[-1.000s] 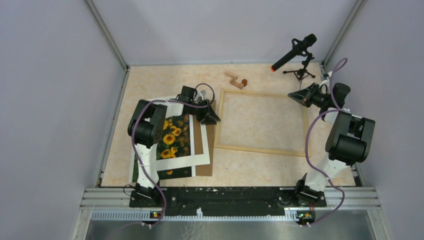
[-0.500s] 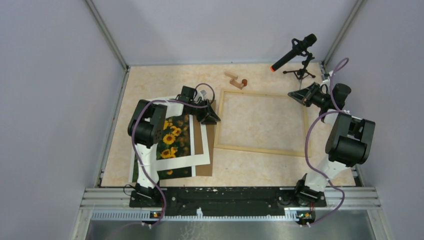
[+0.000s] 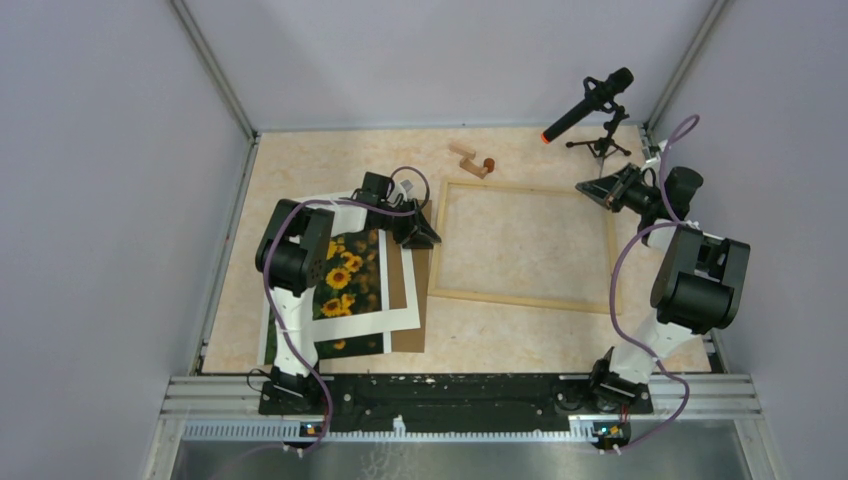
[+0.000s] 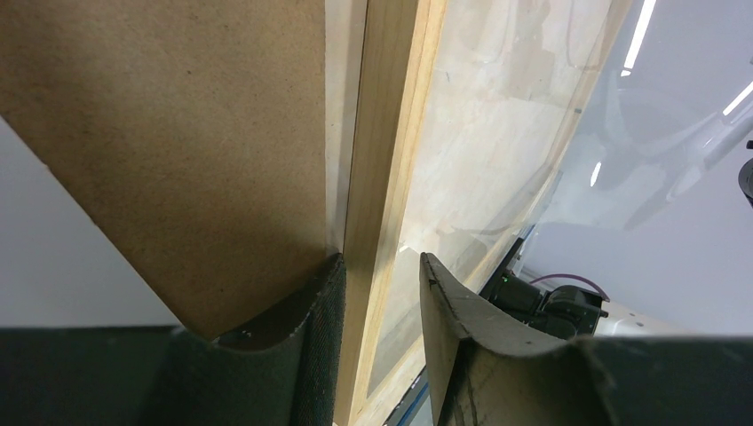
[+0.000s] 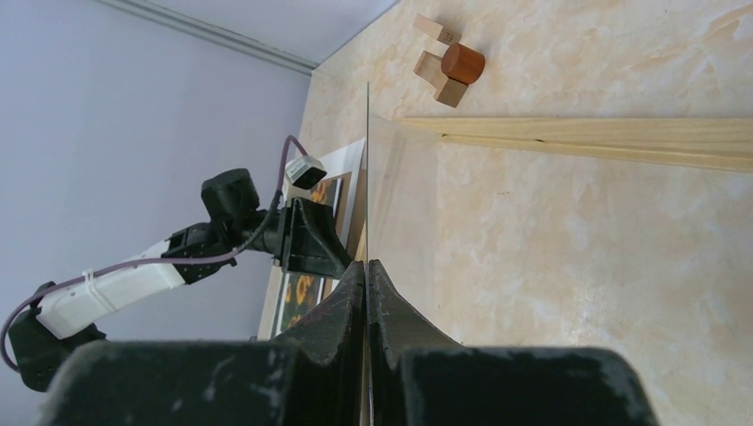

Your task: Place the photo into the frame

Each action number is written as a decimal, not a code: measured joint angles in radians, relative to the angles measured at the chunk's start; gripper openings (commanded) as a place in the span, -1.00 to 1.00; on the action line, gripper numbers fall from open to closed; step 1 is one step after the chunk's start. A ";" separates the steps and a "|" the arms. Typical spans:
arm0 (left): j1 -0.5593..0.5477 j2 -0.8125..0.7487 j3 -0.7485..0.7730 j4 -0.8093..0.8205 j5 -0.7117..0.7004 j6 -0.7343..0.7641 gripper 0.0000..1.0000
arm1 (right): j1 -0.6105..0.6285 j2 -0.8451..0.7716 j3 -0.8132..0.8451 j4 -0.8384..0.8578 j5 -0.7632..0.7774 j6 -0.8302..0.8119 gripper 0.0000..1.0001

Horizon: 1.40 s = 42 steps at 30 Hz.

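Note:
The photo (image 3: pixel 345 275), a sunflower print, lies at the left under a white mat (image 3: pixel 400 320) and partly under my left arm; it also shows as the photo (image 5: pixel 306 288) in the right wrist view. The light-wood frame (image 3: pixel 525 300) lies flat in the middle. My left gripper (image 3: pixel 420 236) (image 4: pixel 380 262) is open and straddles the frame's left rail (image 4: pixel 382 160); one finger (image 4: pixel 324 302) touches the rail's outer side and the other stands a little apart. My right gripper (image 3: pixel 592 192) (image 5: pixel 366 266) is shut on the edge of a thin clear pane (image 5: pixel 367 177) at the frame's far right corner.
A brown backing board (image 3: pixel 408 290) (image 4: pixel 178 133) lies beside the frame's left rail, under the mat. Small wooden blocks (image 3: pixel 470 160) (image 5: pixel 448 67) sit behind the frame. A telescope on a tripod (image 3: pixel 590 105) stands at the back right. Walls close in the table.

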 measured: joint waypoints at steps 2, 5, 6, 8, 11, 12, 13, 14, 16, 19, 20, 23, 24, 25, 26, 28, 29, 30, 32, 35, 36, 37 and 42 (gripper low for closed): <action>0.000 0.000 0.000 0.000 0.000 0.000 -0.17 | 0.000 0.000 0.000 0.004 0.001 0.000 -1.00; 0.000 0.000 -0.001 0.002 0.002 0.000 -0.16 | 0.000 0.000 -0.002 0.006 0.004 0.000 -1.00; 0.001 0.000 -0.002 0.003 0.002 0.000 -0.17 | 0.000 0.000 -0.005 0.011 0.004 0.000 -1.00; 0.001 0.000 -0.003 0.006 0.002 0.000 -0.17 | 0.000 0.000 -0.005 0.013 0.005 0.001 -1.00; 0.001 0.000 -0.005 0.008 0.002 0.000 -0.17 | 0.000 0.000 -0.005 0.026 0.005 0.003 -1.00; 0.001 0.000 -0.005 0.008 0.002 -0.001 -0.17 | 0.000 0.000 -0.006 0.032 0.005 0.007 -1.00; 0.001 0.000 -0.005 0.009 0.002 0.000 -0.17 | 0.000 0.000 -0.011 0.046 0.005 0.013 -1.00; 0.001 0.000 -0.005 0.009 0.002 -0.001 -0.17 | 0.000 -0.001 -0.014 0.053 0.004 0.019 -1.00; 0.001 0.000 -0.005 0.009 0.002 0.000 -0.17 | 0.000 0.000 -0.026 0.079 0.005 0.034 -1.00; 0.001 0.000 -0.005 0.010 0.003 0.000 -0.17 | 0.000 0.000 -0.037 0.102 0.008 0.051 -1.00; 0.001 0.000 -0.005 0.010 0.003 0.000 -0.17 | 0.000 -0.001 -0.037 0.105 0.009 0.054 -1.00; 0.002 0.000 -0.007 0.013 0.003 -0.001 -0.17 | 0.000 0.000 -0.037 0.117 0.013 0.064 -1.00; 0.002 0.000 -0.008 0.014 0.005 -0.001 -0.17 | 0.000 0.000 -0.037 0.120 0.015 0.068 -1.00; 0.002 0.000 -0.009 0.016 0.005 -0.001 -0.17 | 0.000 0.000 -0.037 0.124 0.016 0.068 -1.00; 0.002 0.000 -0.010 0.018 0.006 -0.001 -0.17 | 0.000 0.000 -0.037 0.125 0.018 0.069 -1.00; 0.002 0.000 -0.011 0.020 0.007 -0.001 -0.17 | 0.000 -0.001 -0.037 0.126 0.023 0.071 -1.00; 0.002 0.000 -0.011 0.021 0.009 -0.001 -0.17 | 0.000 0.000 -0.037 0.126 0.025 0.071 -1.00; 0.002 0.000 -0.011 0.021 0.009 -0.001 -0.17 | 0.000 -0.001 -0.037 0.127 0.028 0.071 -1.00; 0.002 0.000 -0.011 0.022 0.009 -0.001 -0.17 | 0.000 -0.001 -0.037 0.127 0.034 0.071 -1.00; 0.002 0.000 -0.012 0.022 0.009 -0.001 -0.17 | 0.000 0.000 -0.040 0.128 0.045 0.071 -1.00; 0.002 0.000 -0.012 0.022 0.009 -0.001 -0.17 | 0.000 0.000 -0.044 0.130 0.049 0.071 -1.00; 0.002 0.000 -0.012 0.022 0.009 -0.001 -0.17 | 0.000 0.000 -0.048 0.132 0.054 0.072 -1.00; 0.002 0.000 -0.012 0.023 0.010 -0.001 -0.17 | 0.000 0.000 -0.071 0.160 0.074 0.094 -1.00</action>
